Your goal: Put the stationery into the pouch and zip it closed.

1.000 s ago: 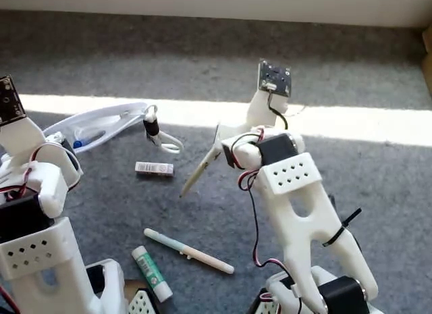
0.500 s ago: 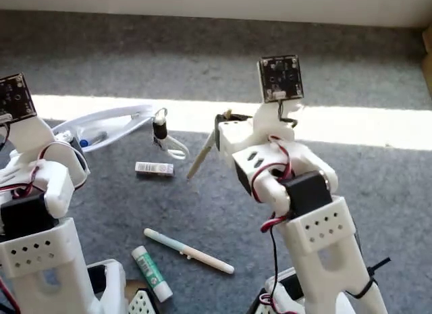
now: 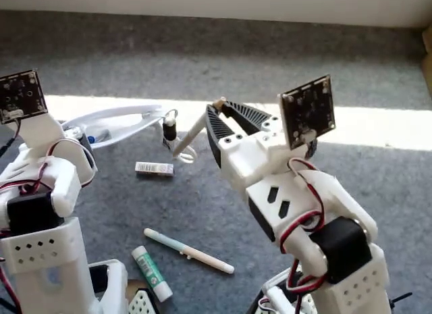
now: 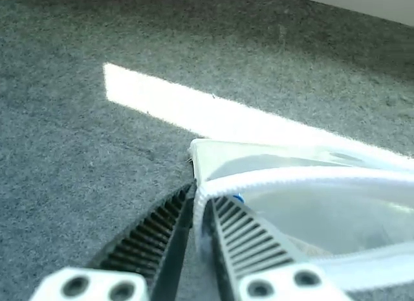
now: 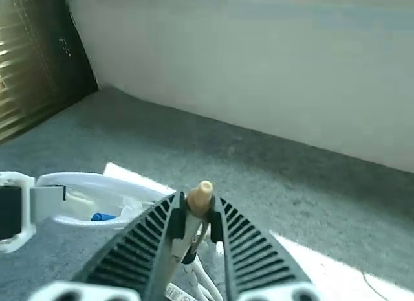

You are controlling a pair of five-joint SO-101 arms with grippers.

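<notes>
Up at the far left of the grey carpet (image 3: 202,206) lies the clear pouch (image 3: 118,118), its mouth gaping toward the middle, with a small blue thing (image 4: 238,199) inside it. The left gripper (image 4: 199,200) has its jaws pinched together on the white zip edge at one end of the pouch. The right gripper (image 3: 219,113) is held above the carpet near the middle, and its jaws are clamped on a cream pencil (image 3: 196,130) just below the tan cap. The pencil slants down toward the pouch's open end, and its lower tip comes near a white cord loop (image 3: 183,152) that hangs from a black pull (image 3: 169,129); whether tip and loop touch cannot be told. In the right wrist view the pencil (image 5: 194,217) stands between the ribbed jaws, with the pouch (image 5: 97,188) farther off. Three more things lie loose on the carpet: a small white box (image 3: 154,168) just below the pull, a pale pen (image 3: 189,251) lying slantwise nearer the arms, and a green and white glue stick (image 3: 152,273) beside the left arm's base. A strip of sunlight (image 3: 378,128) crosses the carpet behind the pouch.
</notes>
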